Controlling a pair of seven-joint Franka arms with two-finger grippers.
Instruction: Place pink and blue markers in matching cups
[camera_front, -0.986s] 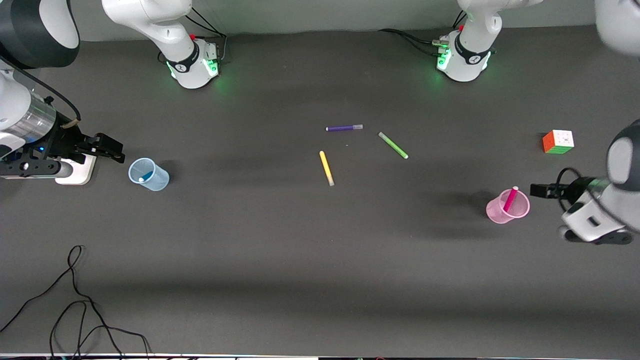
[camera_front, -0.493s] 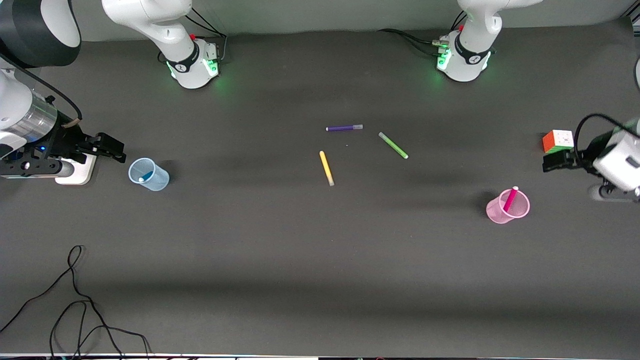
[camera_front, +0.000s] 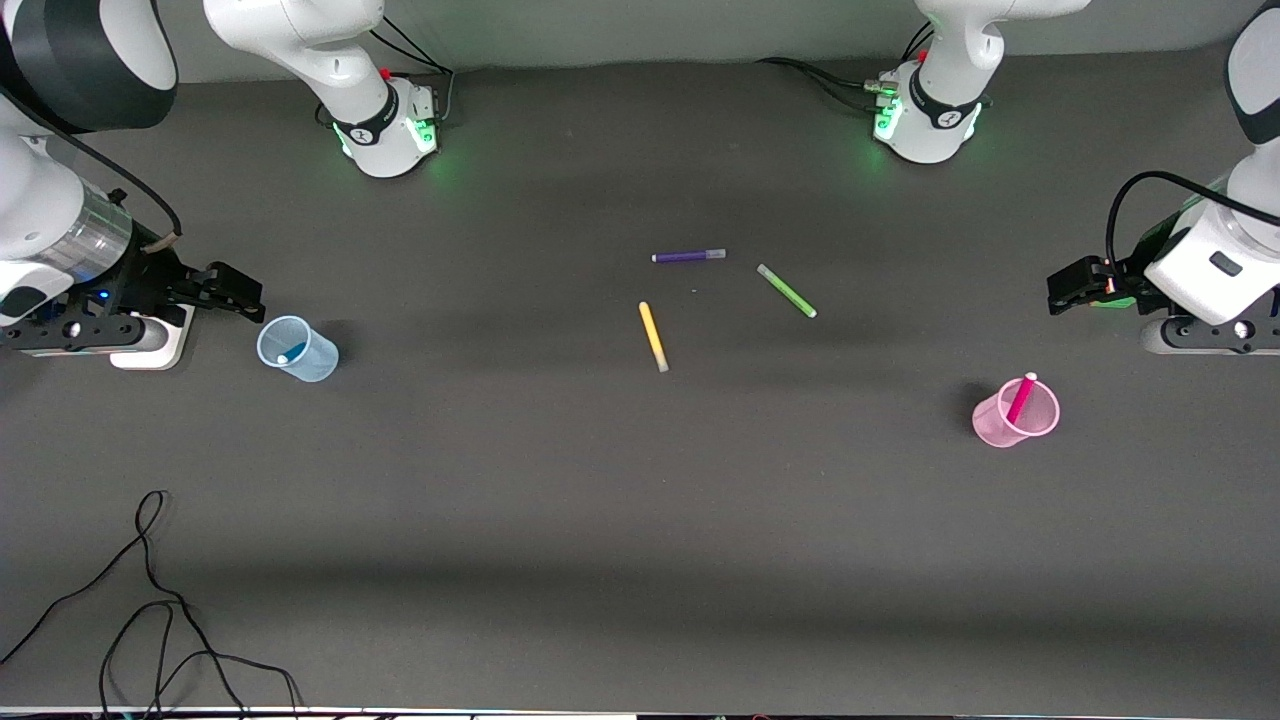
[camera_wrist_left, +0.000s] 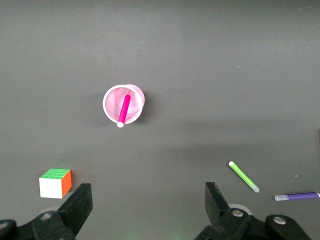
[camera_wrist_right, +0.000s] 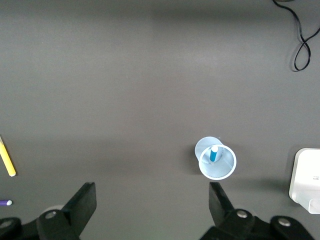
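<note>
While markers sit cupped, left gripper (camera_front: 1068, 290) has risen over the cube (camera_wrist_left: 55, 183).

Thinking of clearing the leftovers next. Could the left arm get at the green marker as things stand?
Probably yes. The green marker lies flat on bare table, apart from the purple marker and yellow marker, with nothing between it and the left gripper, whose fingers are open.

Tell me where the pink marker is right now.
The pink marker stands tilted inside the pink cup, toward the left arm's end of the table, nearer the front camera than the Rubik's cube.
</note>
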